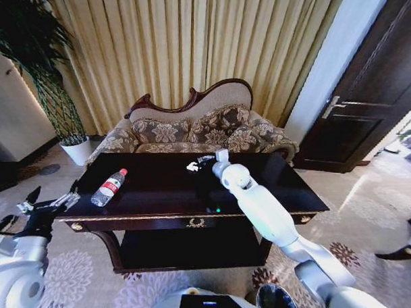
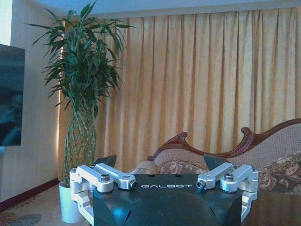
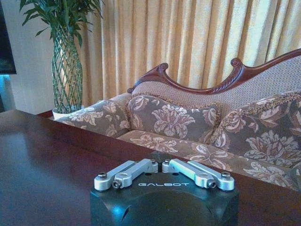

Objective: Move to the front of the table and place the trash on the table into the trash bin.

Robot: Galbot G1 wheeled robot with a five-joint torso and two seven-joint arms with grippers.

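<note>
Trash lies on the dark glossy desk (image 1: 164,186): a clear plastic bottle (image 1: 109,187) with red cap near its left edge; the right tool hangs by the far edge, closed narrow; left tool (image 1: 47,204) hangs wide off the desk's left end; patterned sofa (image 1: 193,130) behind; round dark bin (image 1: 277,300) on the carpet.
</note>
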